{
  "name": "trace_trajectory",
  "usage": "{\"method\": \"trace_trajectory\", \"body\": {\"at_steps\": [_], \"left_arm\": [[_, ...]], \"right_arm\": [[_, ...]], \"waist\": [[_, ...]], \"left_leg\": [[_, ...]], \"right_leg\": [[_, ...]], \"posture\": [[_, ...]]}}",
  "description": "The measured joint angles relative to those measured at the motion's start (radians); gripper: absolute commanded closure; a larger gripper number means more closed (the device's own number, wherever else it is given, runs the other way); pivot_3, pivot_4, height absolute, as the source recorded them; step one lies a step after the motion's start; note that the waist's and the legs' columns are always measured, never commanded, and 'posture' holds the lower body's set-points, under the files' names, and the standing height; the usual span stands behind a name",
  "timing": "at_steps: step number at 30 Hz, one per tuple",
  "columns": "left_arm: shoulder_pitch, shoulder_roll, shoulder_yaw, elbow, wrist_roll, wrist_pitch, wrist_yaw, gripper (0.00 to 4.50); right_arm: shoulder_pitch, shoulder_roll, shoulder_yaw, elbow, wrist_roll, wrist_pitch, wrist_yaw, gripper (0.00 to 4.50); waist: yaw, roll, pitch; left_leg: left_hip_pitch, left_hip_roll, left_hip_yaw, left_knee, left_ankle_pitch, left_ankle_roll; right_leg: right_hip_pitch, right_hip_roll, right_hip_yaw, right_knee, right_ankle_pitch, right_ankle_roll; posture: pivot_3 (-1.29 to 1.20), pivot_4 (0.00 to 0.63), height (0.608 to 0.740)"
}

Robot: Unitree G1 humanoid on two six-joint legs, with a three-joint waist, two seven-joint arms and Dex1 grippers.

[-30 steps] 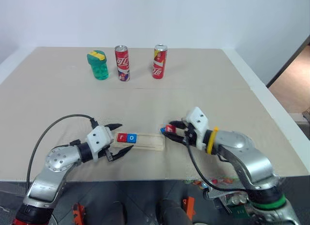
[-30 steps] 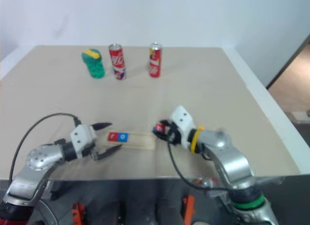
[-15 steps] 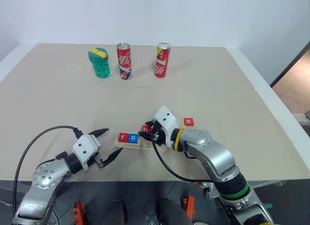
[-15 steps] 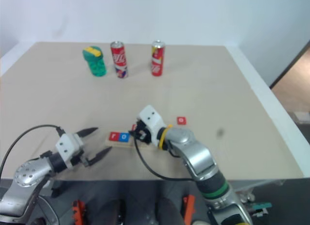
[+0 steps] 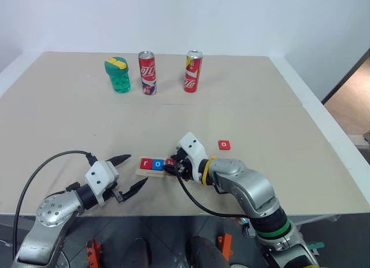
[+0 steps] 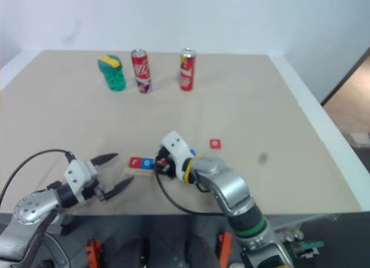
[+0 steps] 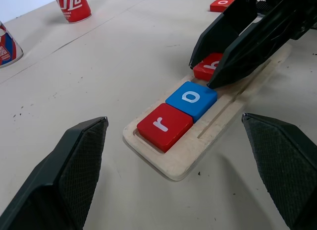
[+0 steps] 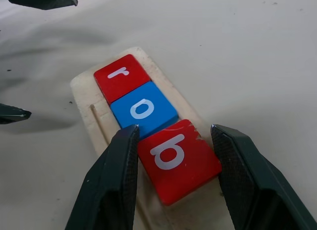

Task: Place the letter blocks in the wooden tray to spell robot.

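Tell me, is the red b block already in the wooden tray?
In, third after r and o: red b block lies on the wooden tray, right gripper clasping it.

left gripper [image 5: 132,172] held low near the front of the bench, pointing roughly level toward the right, black fingers [image 7: 69,180] spread wide with nothing between them. right arm bent across toward the middle, right gripper [image 8: 171,155] angled downward and to the left, its fingers [image 8: 111,180] partly closed on either side of the red b block [image 8: 178,158], pressed against its edges.
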Motion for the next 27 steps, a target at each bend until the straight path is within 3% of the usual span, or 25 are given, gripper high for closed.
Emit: {"method": "trace_trajectory", "body": {"at_steps": [2,4,9,15,19,22,25,27], "left_arm": [[0.000,0.003,0.000,0.000,0.000,0.000,-0.001,0.00],[0.000,0.003,0.000,0.000,0.000,0.001,-0.001,0.00],[0.000,0.004,-0.002,-0.001,0.004,0.014,-0.002,0.00],[0.000,0.006,-0.003,-0.001,0.010,0.015,-0.005,0.00],[-0.001,0.011,-0.005,-0.001,0.007,0.014,-0.025,0.00],[-0.001,0.039,-0.016,-0.009,-0.019,0.024,-0.070,0.00],[-0.003,0.074,-0.043,-0.030,-0.053,0.049,-0.133,0.00],[-0.006,0.081,-0.044,-0.036,-0.062,0.064,-0.149,0.00]], "right_arm": [[0.000,0.005,0.000,-0.002,0.002,0.004,-0.007,2.77],[0.000,0.010,0.000,-0.002,0.003,0.006,-0.013,1.74],[0.000,0.027,0.000,-0.002,0.010,0.007,-0.019,0.05],[-0.001,0.034,-0.015,-0.003,0.020,0.005,-0.034,0.05],[-0.049,0.013,-0.126,-0.032,0.050,-0.012,-0.029,0.05],[-0.052,-0.087,-0.199,-0.075,0.109,-0.057,0.067,0.85],[0.052,-0.278,-0.224,-0.083,0.159,-0.145,0.265,1.91],[0.089,-0.318,-0.212,-0.079,0.173,-0.182,0.339,2.72]], "waist": [[0.000,0.000,0.000],[0.000,0.000,0.000],[0.000,0.000,0.000],[0.000,0.000,0.000],[0.000,0.000,0.000],[0.003,0.000,0.000],[0.004,0.000,0.000],[-0.005,0.001,0.001]], "left_leg": [[0.000,0.000,0.000,0.000,0.000,0.000],[0.000,0.000,0.000,0.000,0.000,0.000],[0.000,0.000,0.000,0.000,0.000,0.000],[0.000,0.000,0.000,0.000,0.000,0.000],[0.000,0.000,0.000,0.000,0.000,0.000],[-0.001,-0.001,-0.001,0.000,0.000,0.000],[-0.001,-0.002,-0.001,-0.001,-0.001,0.000],[0.000,-0.002,0.001,-0.001,-0.002,0.001]], "right_leg": [[0.000,0.000,0.000,0.000,0.000,0.000],[0.000,0.000,0.000,0.000,0.000,0.000],[0.000,0.000,0.000,0.000,0.000,0.000],[0.000,0.000,-0.001,0.000,0.000,0.000],[0.000,0.000,-0.001,0.000,0.000,0.000],[0.001,-0.001,-0.002,-0.001,-0.002,0.000],[0.002,-0.003,-0.001,-0.001,-0.005,0.003],[0.000,-0.002,0.001,-0.001,-0.004,0.002]], "posture": [[0.00,0.150,0.740],[0.00,0.150,0.740],[0.00,0.150,0.740],[0.00,0.150,0.740],[0.00,0.150,0.740],[0.00,0.150,0.740],[0.00,0.150,0.740],[0.00,0.150,0.740]]}}
